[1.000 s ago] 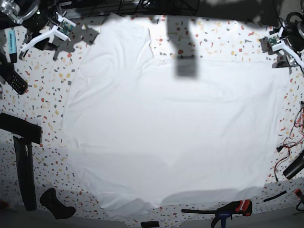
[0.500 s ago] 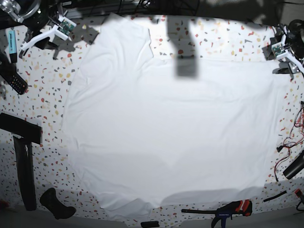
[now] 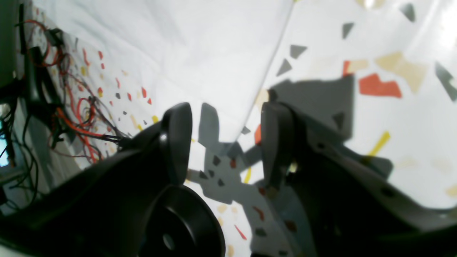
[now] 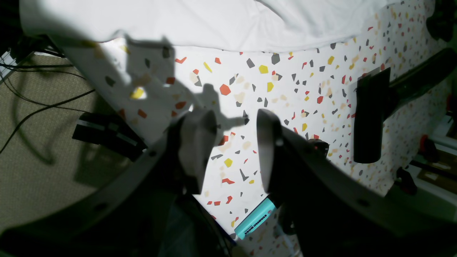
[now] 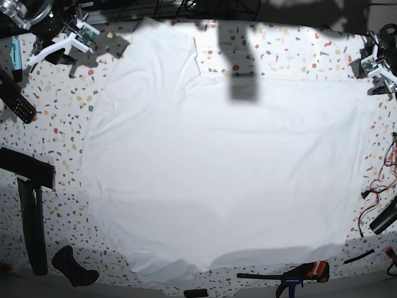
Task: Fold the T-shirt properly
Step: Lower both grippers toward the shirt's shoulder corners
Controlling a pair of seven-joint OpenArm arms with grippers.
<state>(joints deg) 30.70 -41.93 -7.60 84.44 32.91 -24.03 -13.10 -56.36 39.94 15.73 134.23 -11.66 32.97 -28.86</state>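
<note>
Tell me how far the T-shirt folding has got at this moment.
Done: no fold shows; the T-shirt lies spread flat over the speckled table. In hand: nothing. The left gripper hangs open over the shirt's edge near a corner, and the right gripper is open above bare table beside a highlighter. Left: every fold.

My base camera hangs high over the counter (image 5: 56, 112), looking straight down with a wide, bulging lens that takes in the whole T-shirt (image 5: 217, 167). My left wrist camera sits just behind my left end effector (image 3: 225, 142), low and close, facing the shirt's edge. My right wrist camera rides higher behind my right end effector (image 4: 232, 142), facing down. All three views share the speckled counter and white cloth.
</note>
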